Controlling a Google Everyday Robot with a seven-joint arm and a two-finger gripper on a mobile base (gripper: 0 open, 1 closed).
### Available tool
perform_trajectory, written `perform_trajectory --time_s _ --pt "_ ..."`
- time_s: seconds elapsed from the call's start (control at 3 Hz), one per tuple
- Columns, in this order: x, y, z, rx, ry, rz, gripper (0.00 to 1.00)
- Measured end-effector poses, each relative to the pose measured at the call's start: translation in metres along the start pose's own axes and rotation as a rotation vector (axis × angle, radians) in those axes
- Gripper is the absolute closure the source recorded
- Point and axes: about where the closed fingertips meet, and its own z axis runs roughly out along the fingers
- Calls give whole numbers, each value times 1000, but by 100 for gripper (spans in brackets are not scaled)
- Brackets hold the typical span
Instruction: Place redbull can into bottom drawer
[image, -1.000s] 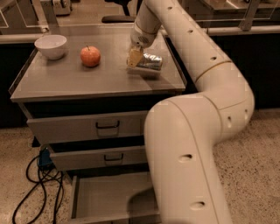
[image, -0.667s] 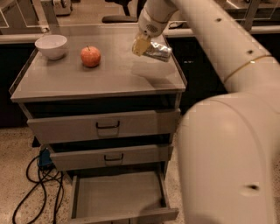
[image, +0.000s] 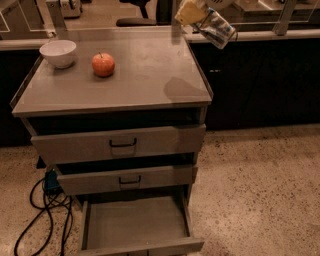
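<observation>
My gripper (image: 196, 15) is at the top of the view, above the cabinet's back right corner, shut on the redbull can (image: 217, 30). The silver-and-blue can hangs tilted in the air, its lower end pointing right and down, past the cabinet's right edge. The bottom drawer (image: 135, 222) is pulled open at the foot of the cabinet, a wide shallow grey tray with nothing in it. It lies far below and to the left of the can.
A red apple (image: 103, 64) and a white bowl (image: 58, 52) sit on the cabinet top (image: 150, 75). The two upper drawers (image: 120, 144) stand slightly open. Black cables (image: 45, 210) lie on the floor at left. A dark counter (image: 260, 80) stands behind at right.
The gripper has lifted the can off the cabinet top and carried it up and to the right. The arm has swung out of the foreground, uncovering the drawers.
</observation>
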Motion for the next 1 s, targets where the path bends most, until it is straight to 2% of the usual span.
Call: perform_trajectory --time_s 0.33,1.0 --pt "-33 35 -63 58 -51 -42 100" --pt "-39 28 -60 49 -36 -59 100"
